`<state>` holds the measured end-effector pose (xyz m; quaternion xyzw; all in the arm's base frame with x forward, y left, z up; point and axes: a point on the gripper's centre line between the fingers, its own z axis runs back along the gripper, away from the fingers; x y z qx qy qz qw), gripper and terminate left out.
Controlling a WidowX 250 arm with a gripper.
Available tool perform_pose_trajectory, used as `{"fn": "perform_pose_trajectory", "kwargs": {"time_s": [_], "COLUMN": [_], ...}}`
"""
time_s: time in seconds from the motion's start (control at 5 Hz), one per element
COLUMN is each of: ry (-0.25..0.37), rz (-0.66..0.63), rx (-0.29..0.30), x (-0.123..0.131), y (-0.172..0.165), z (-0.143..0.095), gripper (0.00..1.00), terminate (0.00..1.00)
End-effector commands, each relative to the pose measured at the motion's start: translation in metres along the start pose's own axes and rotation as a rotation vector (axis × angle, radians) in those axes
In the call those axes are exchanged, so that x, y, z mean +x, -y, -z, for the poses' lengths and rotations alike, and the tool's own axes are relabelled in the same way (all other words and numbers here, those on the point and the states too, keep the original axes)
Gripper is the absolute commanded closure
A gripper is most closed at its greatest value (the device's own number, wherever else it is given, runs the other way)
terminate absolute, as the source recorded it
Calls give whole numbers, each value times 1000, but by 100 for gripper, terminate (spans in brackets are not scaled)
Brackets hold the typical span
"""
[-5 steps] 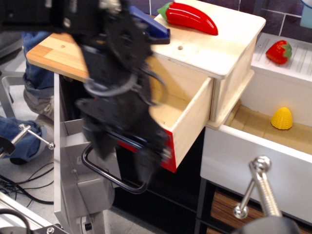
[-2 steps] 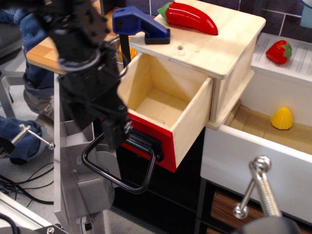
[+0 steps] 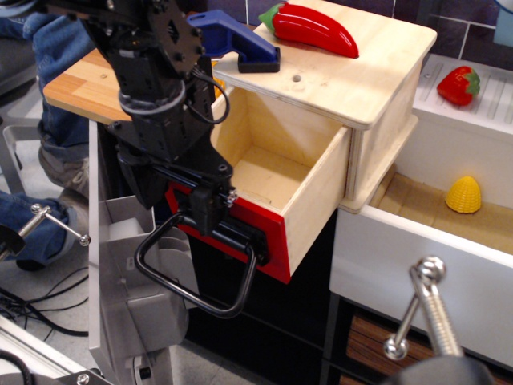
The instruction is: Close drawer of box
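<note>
The black robot tool (image 3: 200, 210) stood against the left part of the red front panel of the pale plywood drawer (image 3: 276, 180), directly above the large black loop handle (image 3: 196, 273). Whether its fingers were open or closed could not be told; they were dark against the dark arm. The drawer was pulled well out of the light plywood box (image 3: 353, 76) and its interior was bare. The loop handle hung below the red panel, tilted toward the camera. On the box's flat overhanging top lay a glossy red toy pepper with a green stem (image 3: 313, 28), a blue clamp-like tool (image 3: 236, 40) at the left edge, and a small round hole between them. To the right, a wide white drawer (image 3: 425, 265) stood open with a yellow toy corn piece (image 3: 464, 195) inside. A red toy strawberry (image 3: 458, 86) rested on the white counter (image 3: 489, 116) behind.
</note>
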<state>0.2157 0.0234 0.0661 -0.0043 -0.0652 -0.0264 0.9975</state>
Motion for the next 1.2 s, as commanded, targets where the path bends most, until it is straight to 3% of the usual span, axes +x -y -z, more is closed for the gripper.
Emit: {"fn": "perform_pose_trajectory", "kwargs": {"time_s": [0.0, 0.2, 0.8, 1.0], "ry": [141, 173, 207, 216], "rz": [-17, -64, -134, -138], "rx": [-32, -31, 16, 2], "x": [51, 75, 127, 134], "y": [10, 12, 14, 14], "z": [-29, -37, -25, -28], "gripper": [0, 0, 0, 0], "terminate": [0, 0, 0, 100]}}
